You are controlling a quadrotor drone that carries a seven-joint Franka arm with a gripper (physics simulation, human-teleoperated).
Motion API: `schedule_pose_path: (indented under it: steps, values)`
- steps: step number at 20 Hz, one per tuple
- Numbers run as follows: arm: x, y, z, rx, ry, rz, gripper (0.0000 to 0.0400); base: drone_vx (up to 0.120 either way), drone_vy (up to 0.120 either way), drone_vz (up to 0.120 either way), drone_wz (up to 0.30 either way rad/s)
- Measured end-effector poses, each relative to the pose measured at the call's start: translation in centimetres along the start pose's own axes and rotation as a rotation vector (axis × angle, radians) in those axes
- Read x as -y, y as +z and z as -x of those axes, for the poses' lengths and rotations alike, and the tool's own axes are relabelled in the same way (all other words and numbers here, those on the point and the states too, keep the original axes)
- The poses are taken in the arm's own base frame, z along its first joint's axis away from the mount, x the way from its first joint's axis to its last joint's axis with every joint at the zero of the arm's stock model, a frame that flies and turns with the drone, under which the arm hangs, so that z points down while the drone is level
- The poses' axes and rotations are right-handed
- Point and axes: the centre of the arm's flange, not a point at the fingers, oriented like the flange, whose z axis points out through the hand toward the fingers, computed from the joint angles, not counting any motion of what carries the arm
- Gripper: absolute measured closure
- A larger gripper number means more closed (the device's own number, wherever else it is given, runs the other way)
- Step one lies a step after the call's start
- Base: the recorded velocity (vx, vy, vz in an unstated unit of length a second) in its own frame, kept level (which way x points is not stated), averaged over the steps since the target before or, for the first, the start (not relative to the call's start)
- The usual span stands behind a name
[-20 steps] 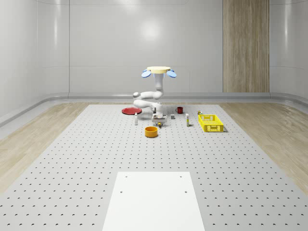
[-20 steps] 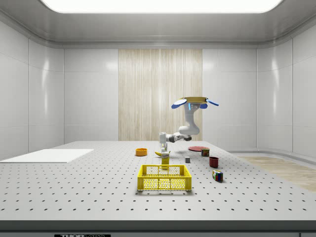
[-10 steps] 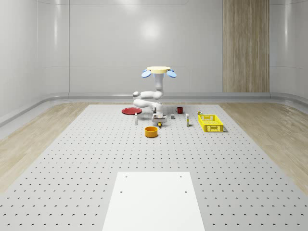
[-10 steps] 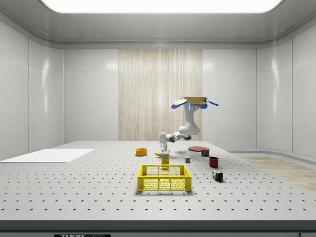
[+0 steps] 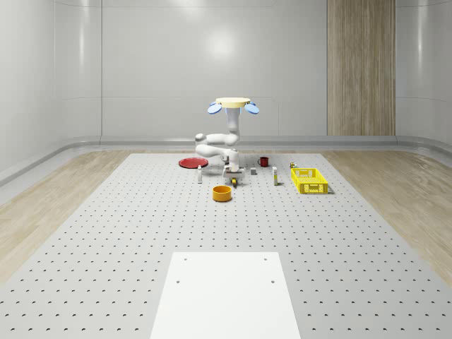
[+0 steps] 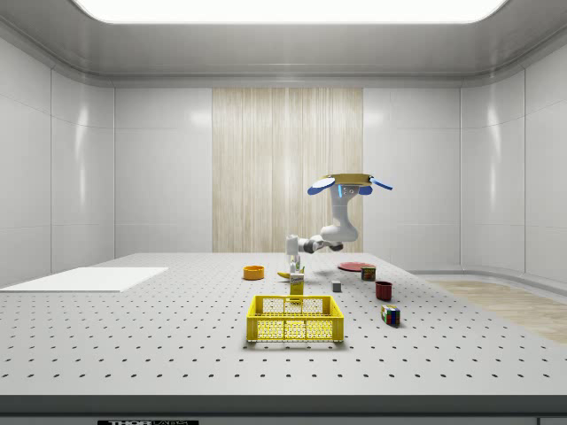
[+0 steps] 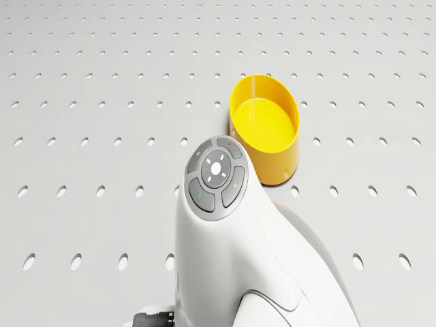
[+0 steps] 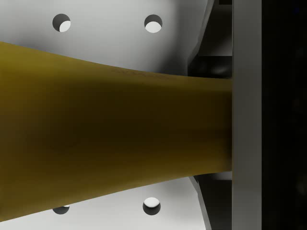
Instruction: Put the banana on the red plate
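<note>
Yellow banana (image 8: 110, 134) now rides slightly higher off the tabletop (image 5: 141, 233) at mid-frame, apparently clamped in the hand (image 5: 231, 179), ready for the red plate (image 5: 191, 163).

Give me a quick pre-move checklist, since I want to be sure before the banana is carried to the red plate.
1. Banana against a finger of the pincer: ok.
2. Firm two-sided grip: cannot tell.
3. Banana lifted off the table: cannot tell.
4. Drone hovering over the table near the red plate: ok.
5. Red plate bare: ok.
6. Yellow bowl clear of the route: cannot tell.
</note>
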Motion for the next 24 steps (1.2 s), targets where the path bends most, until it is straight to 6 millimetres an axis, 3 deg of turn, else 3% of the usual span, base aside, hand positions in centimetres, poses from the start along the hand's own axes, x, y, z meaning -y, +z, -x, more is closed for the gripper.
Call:
schedule_pose_path:
  steps: [6, 16, 24]
  values:
    - [0.0, -1.7, 0.0, -0.001, 0.024, 0.000, 0.0202, 0.000, 0.000, 0.120, 0.000]
    - [0.0, -2.3, 0.0, -0.001, 0.034, 0.000, 0.0202, 0.000, 0.000, 0.120, 0.000]
    - [0.2, -2.4, 0.2, -0.002, -0.063, 0.000, 0.0202, 0.000, 0.000, 0.020, -0.275]
